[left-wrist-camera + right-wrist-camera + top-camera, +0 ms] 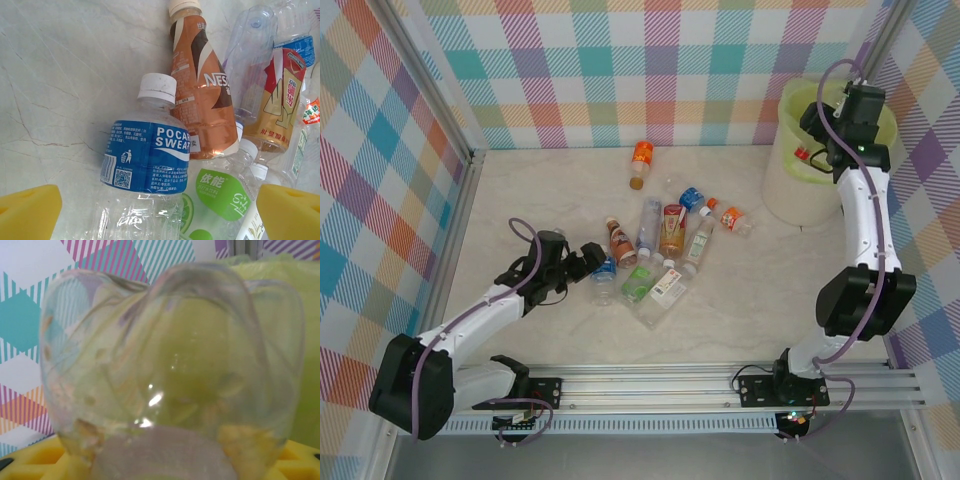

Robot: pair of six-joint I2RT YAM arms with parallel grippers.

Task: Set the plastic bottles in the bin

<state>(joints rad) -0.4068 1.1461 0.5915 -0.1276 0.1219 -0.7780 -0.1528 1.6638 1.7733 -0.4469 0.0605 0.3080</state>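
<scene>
Several plastic bottles (660, 250) lie in a loose pile mid-table, and an orange-labelled one (642, 155) lies apart behind them. My left gripper (588, 262) is open at the pile's left edge. Its yellow pads (27, 212) stand wide on either side of a blue-labelled Pocari Sweat bottle (147, 160) without touching it. A brown Nescafe bottle (202, 95) and a green-labelled bottle (222, 192) lie beside it. My right gripper (817, 150) hangs over the bin (785, 175), opening on a clear bottle (170, 365) whose base faces the camera. The bin's lime-green liner (295, 340) shows behind it.
Plaid walls close off the table at the back and on both sides. The bin stands in the far right corner. A metal rail (650, 385) runs along the near edge. Bare marble table (540, 180) lies left of and behind the pile.
</scene>
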